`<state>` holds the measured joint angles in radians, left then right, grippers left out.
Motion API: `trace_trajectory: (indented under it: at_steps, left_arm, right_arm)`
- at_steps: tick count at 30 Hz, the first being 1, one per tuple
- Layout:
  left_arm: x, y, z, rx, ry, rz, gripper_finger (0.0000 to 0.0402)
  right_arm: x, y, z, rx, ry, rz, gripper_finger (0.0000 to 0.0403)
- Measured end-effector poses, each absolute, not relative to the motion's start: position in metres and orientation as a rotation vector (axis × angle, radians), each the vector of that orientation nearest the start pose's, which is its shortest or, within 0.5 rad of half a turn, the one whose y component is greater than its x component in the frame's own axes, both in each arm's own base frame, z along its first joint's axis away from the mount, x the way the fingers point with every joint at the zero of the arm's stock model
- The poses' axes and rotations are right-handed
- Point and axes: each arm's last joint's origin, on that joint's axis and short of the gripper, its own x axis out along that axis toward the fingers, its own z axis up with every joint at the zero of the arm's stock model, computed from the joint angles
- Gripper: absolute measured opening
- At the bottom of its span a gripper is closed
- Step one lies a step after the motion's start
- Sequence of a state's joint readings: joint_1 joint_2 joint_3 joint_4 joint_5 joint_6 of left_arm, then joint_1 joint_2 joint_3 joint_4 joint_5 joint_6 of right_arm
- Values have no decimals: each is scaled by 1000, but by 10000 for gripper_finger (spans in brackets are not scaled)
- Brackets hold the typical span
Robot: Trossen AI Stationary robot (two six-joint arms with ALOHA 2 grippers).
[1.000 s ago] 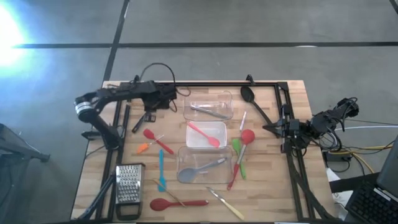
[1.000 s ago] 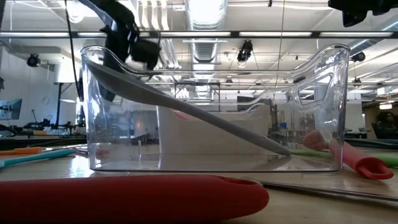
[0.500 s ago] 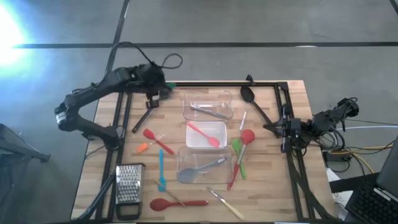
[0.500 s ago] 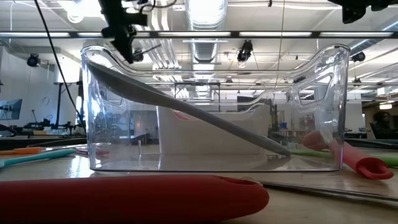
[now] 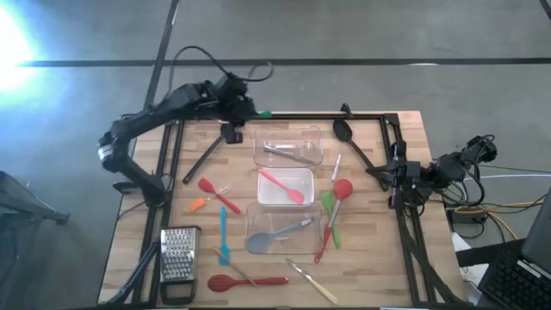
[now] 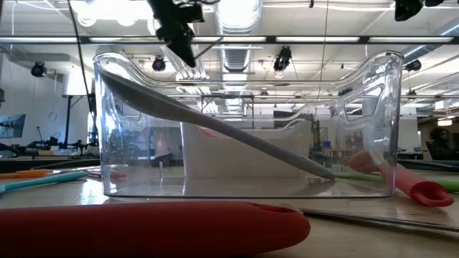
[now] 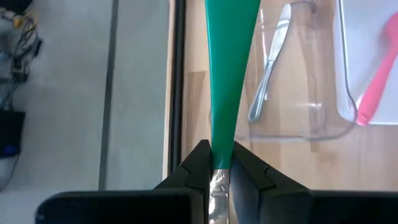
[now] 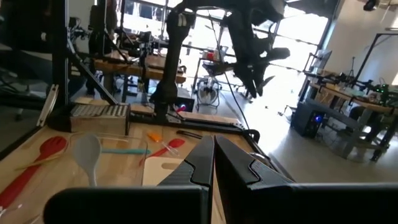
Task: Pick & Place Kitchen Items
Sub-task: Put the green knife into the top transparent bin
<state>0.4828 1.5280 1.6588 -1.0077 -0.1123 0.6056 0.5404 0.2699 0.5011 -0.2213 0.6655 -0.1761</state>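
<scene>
The wooden table (image 5: 405, 258) carries three tubs (image 5: 288, 146) in a row down its middle, with utensils lying in and around them. The left gripper (image 5: 247, 112) hangs above the table's far edge beside the farthest tub, clamped on a green utensil (image 7: 229, 74). The right gripper (image 5: 392, 176) waits closed and empty at the table's right edge.

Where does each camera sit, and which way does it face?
High view: overhead, facing down; both arms show, left end effector holding the green utensil.
Low view: table height, facing through the near clear tub; left arm above.
Left wrist view: looks down past its fingers, clamped on the green utensil.
Right wrist view: looks across the table past its shut fingers.
Shared: box grater, in high and right wrist views.
</scene>
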Motion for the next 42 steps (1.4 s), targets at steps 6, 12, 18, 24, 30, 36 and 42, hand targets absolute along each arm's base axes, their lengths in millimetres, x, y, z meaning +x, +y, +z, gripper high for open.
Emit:
trace_trajectory:
  at_steps: [6,12,18,24,30,36,42]
  left_arm:
    - [305,153,377,453,1028,206,37]
    - [327,159,378,435,978,161,37]
    - [350,164,378,365,746,63,37]
    - [366,169,377,336,570,34,37]
    - [373,169,381,305,430,2,37]
    - [380,168,373,226,336,-23,37]
    - [386,163,364,188,196,-178,37]
  right_arm:
    - [78,26,289,-155,2,-127,8]
    - [78,26,289,-181,7,-127,8]
    - [78,26,289,-176,9,-125,8]
    - [78,26,289,-156,7,-125,8]
    - [79,26,289,-19,-1,-124,8]
    - [83,29,297,-36,-65,-121,8]
    - [101,37,306,-79,-130,-169,17]
